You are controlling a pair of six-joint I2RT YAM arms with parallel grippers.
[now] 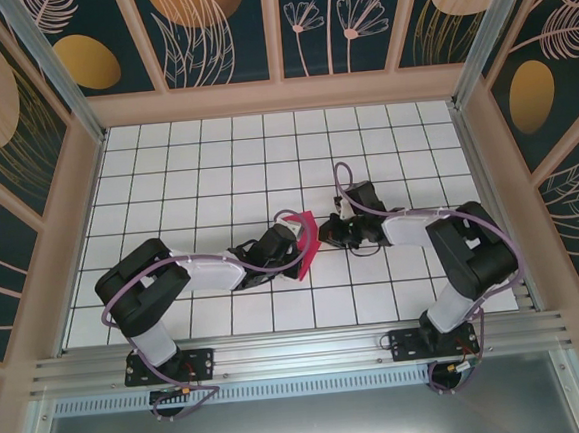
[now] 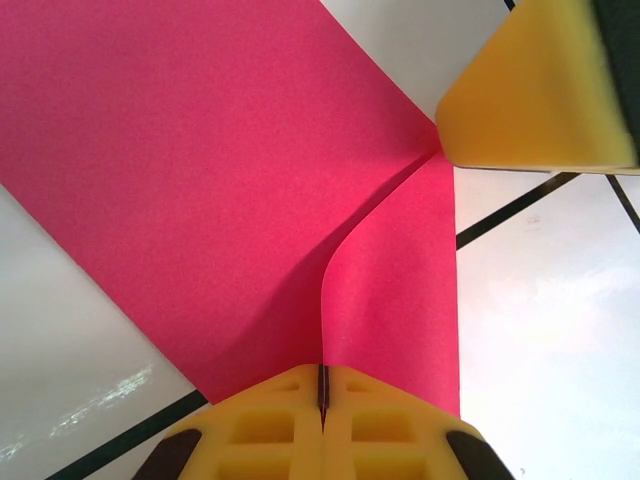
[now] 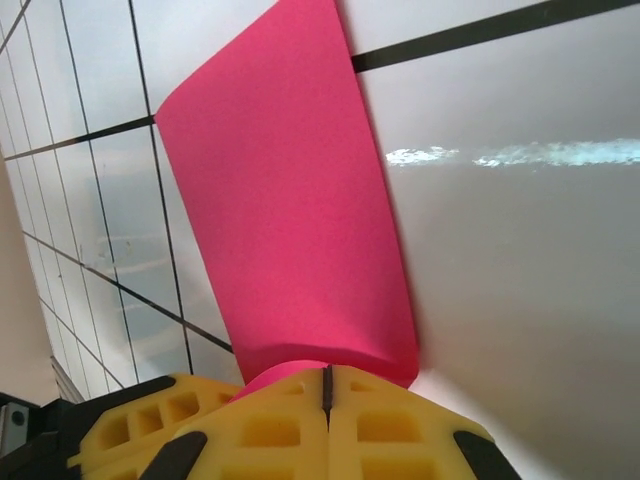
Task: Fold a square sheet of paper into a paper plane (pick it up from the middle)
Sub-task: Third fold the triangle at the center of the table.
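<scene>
Above white tiles [image 1: 196, 174], left gripper [image 2: 322, 392] and right gripper [image 3: 327, 385] clamp the paper [image 2: 200, 180] between them.

Magenta-pink paper [image 2: 200, 180], yellow fingers [image 2: 270, 430] (black-trimmed), white table [image 1: 216, 172] gridded in black.

The left arm [image 1: 140, 288] and right arm [image 1: 473, 247] rise from the near edge with their elbows bent outward and their forearms angled in toward the middle. The left gripper [image 1: 290, 243] and right gripper [image 1: 337, 233] face each other, close together. Each has its yellow fingers [image 2: 270, 425] pressed fully together, pinching the sheet of paper [image 1: 309, 237].
</scene>
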